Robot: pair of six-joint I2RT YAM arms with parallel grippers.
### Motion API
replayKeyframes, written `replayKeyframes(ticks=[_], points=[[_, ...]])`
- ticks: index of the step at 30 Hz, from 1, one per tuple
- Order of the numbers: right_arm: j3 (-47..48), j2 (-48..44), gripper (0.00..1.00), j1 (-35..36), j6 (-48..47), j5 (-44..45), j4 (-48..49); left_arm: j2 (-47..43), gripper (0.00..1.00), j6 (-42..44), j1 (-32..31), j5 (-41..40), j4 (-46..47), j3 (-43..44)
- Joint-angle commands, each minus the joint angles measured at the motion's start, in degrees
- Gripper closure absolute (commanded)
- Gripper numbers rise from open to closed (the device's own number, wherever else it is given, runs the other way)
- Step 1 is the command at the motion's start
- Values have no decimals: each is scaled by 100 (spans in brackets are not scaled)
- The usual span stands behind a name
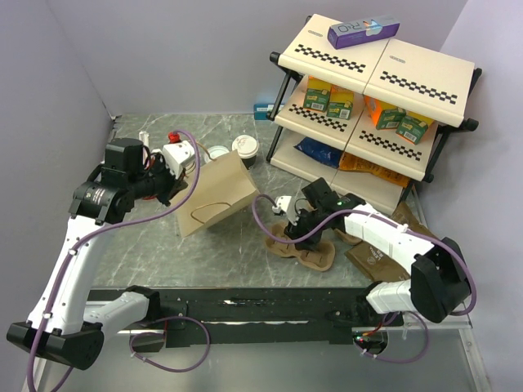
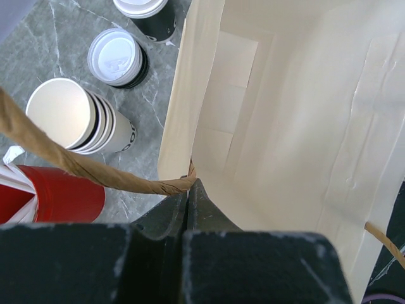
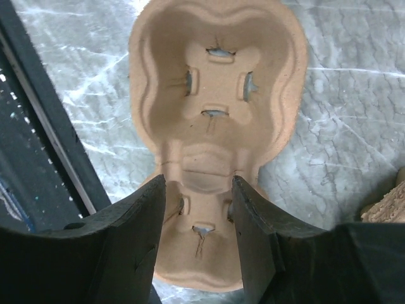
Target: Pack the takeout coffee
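Note:
One takeout coffee cup, dark with a white lid, and a stack of lids stand behind the bag [image 1: 244,147] [image 1: 218,153]; the left wrist view shows them too [image 2: 117,57] [image 2: 145,9]. The brown paper bag [image 1: 216,196] tilts with its mouth toward the left arm, and its pale inside [image 2: 285,126] holds nothing. My left gripper [image 1: 194,175] [image 2: 189,182] is shut on the bag's rim beside the twisted paper handle [image 2: 76,166]. My right gripper [image 1: 298,231] [image 3: 197,190] is open, its fingers [image 3: 136,218] either side of the near well of a moulded pulp cup carrier [image 3: 215,95] [image 1: 310,255] on the table.
A stack of cream lidless cups [image 2: 69,114] and a red cup [image 2: 57,193] lie left of the bag. A three-tier shelf [image 1: 384,77] with cartons and snack packs fills the back right. Brown paper bags [image 1: 372,257] lie right of the carrier. A dark rail [image 3: 38,145] runs along the near edge.

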Motion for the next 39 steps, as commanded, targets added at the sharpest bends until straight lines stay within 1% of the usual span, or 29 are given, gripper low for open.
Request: replayKeyframes(ticks=[1,6,21,26,32,33,35,36,38,39], points=[[-65,82,46,176,232,245,437,-11,99,-129,44,154,184,118],[-65,346,48,212,293,500,490,6,99,-129,44,171,193,101],[-276,302,50,440,267,518,507,24,99,-129,62,136,228,30],[-171,618,53,467,337,693,499,41,99,-120,79,119,220,48],[-214,593,59,563,539,939,569,41,99,-129,79,84,228,39],[-223,575,66,564,548,948,569,50,99,-120,79,84,228,39],[-206,514,77,564,513,948,473,76,99,-94,79,84,220,39],[-179,487,88,564,469,948,412,77,99,-85,79,84,220,48],[13,312,99,529,356,939,54,120,99,-50,79,92,220,109],[110,242,100,476,355,939,-97,138,99,-15,79,110,220,136]])
